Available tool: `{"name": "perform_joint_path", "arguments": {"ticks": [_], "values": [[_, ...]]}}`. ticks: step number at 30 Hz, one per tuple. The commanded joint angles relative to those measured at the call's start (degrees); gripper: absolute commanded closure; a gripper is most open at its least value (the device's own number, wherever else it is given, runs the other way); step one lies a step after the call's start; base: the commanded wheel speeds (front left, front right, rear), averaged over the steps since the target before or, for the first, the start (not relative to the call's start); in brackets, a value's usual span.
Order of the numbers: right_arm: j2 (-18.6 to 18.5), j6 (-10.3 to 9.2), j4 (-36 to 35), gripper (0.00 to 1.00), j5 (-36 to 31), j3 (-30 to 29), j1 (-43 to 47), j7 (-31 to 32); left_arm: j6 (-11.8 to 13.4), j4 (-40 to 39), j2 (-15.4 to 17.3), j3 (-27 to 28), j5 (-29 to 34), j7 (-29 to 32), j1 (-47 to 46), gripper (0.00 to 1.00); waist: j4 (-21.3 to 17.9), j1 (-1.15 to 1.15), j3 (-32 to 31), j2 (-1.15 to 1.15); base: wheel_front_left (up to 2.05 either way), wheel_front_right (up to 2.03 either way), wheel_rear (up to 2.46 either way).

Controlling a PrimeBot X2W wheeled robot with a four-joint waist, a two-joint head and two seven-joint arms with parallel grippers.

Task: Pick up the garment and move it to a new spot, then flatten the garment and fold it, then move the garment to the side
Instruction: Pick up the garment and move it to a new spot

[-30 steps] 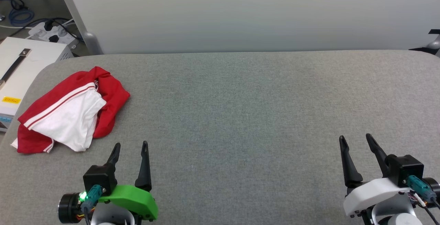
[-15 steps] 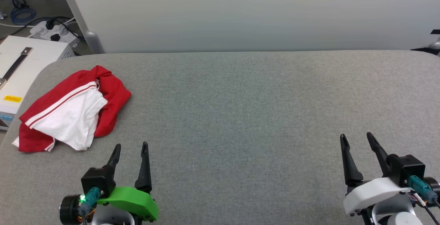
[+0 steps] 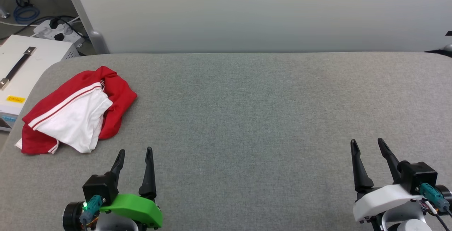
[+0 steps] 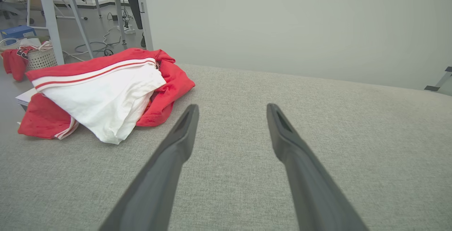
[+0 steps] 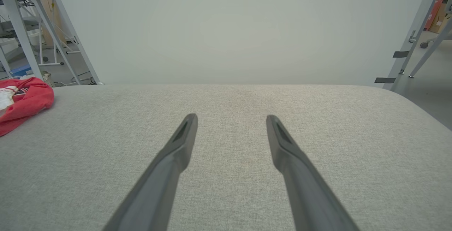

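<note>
The head view looks forward and steeply down from behind both arms, taking in most of the table (image 3: 247, 100) up to the wall (image 3: 247, 12), with the left gripper (image 3: 135, 149) and right gripper (image 3: 366, 140) near its bottom edge. Each wrist view sits low, close over the table, facing the wall along its own fingers. All three share the garment (image 3: 74, 114): near in the left wrist view, at the left edge in the right.
</note>
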Motion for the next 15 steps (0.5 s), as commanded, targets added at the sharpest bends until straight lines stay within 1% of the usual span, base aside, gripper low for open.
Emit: {"name": "perform_joint_path", "arguments": {"ticks": [1, 4, 8, 15], "values": [[-0.07, -0.04, 0.35, 0.00, 0.66, 0.07, -1.14, -0.63, -0.42, 0.47, -0.22, -0.13, -0.71, -0.66, -0.98, 0.00, 0.35, 0.00, 0.07, 0.00, 0.00, 0.00, 0.00], [-0.07, -0.04, 0.62, 0.00, 1.61, 0.39, -1.25, -0.97, -0.32, 0.69, -0.22, -0.04, -1.01, -1.00, -1.07, 0.00, 1.08, 0.00, 0.18, 0.00, 0.00, 0.00, 0.00], [-0.08, -0.04, 1.35, 0.00, 1.22, 1.03, -1.28, -1.44, -0.30, 1.09, -0.23, 0.03, -1.42, -1.48, -1.26, 0.00, 2.73, 0.00, 0.37, 0.00, 0.00, 0.00, 0.00], [-0.08, -0.04, 1.85, 0.00, 2.69, 2.31, -1.71, -2.27, -0.29, 1.64, -0.25, 0.18, -2.21, -2.32, -1.61, 0.00, 7.16, 0.00, 0.82, 0.00, 0.00, 0.00, 0.00]]}}
